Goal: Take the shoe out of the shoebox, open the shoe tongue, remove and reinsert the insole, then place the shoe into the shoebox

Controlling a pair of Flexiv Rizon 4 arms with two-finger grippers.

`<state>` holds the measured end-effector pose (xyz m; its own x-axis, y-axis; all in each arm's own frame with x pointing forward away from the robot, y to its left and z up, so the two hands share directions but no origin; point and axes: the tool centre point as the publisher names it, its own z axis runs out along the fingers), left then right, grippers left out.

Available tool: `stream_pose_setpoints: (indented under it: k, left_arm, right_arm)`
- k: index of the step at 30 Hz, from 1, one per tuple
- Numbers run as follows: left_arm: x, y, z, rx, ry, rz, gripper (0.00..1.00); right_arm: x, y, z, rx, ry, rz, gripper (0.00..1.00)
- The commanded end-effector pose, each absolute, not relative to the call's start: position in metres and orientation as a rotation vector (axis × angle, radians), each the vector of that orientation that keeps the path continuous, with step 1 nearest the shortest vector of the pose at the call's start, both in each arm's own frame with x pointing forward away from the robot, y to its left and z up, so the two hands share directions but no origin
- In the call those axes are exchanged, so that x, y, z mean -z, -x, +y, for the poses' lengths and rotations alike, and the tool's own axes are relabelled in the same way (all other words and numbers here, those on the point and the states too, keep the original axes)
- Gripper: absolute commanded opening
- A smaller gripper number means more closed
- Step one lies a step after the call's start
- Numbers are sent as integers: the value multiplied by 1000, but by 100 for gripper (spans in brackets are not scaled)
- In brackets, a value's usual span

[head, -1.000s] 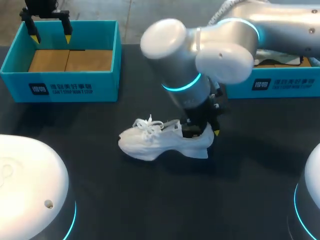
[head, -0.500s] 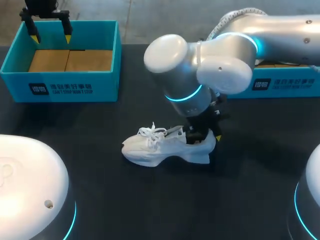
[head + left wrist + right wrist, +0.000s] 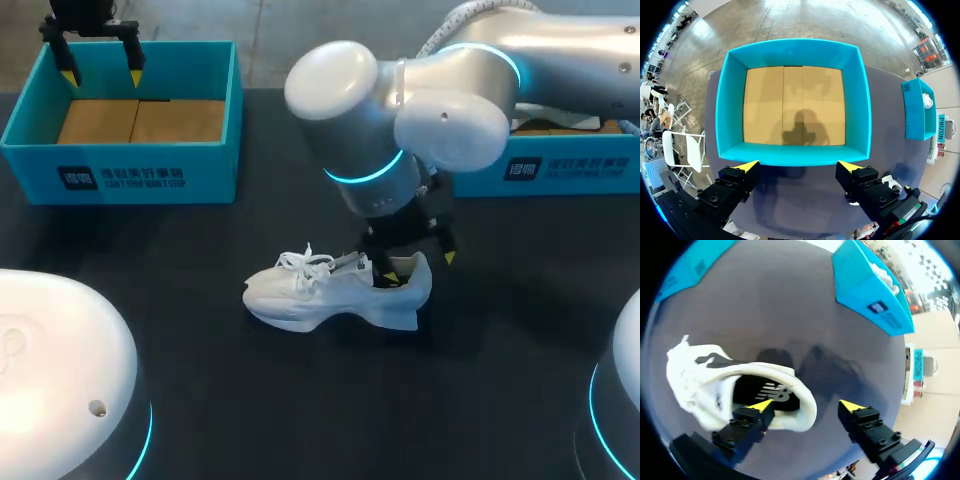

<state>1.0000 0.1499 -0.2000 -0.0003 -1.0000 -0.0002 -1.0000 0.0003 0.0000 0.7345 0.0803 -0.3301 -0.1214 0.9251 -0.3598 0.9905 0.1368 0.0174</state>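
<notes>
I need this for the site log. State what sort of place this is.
Probably a robotics test bench rather than a shop: a dark table, a white shoe at the right gripper, and the left gripper above an empty teal shoebox.

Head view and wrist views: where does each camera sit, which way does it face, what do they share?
Head view: above and behind, facing down on the table; right arm and left pincer show.
Left wrist view: on that wrist, facing down into the empty box; open left pincer shows.
Right wrist view: on that wrist, facing down at the shoe; open right pincer straddles its heel.
Shared: head and right wrist views both show the shoe.
</notes>
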Motion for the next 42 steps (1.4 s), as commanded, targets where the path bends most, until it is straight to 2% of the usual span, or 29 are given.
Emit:
stream_pose_setpoints:
  k: [1,8,13,37,42]
  left_arm:
    - [200,-1000,150,0,2221,2222,100]
    - [200,-1000,150,0,2221,2222,100]
    - [200,-1000,150,0,2221,2222,100]
    - [200,-1000,150,0,2221,2222,100]
    - [200,-1000,150,0,2221,2222,100]
  right_arm:
    - [306,-730,73,209,-1774,2231,100]
    - [284,-737,85,-136,-1318,2603,100]
    - [275,-738,97,-217,-918,2736,100]
    - [275,-739,99,-201,-915,2741,100]
    - [269,-734,98,-279,-625,2798,100]
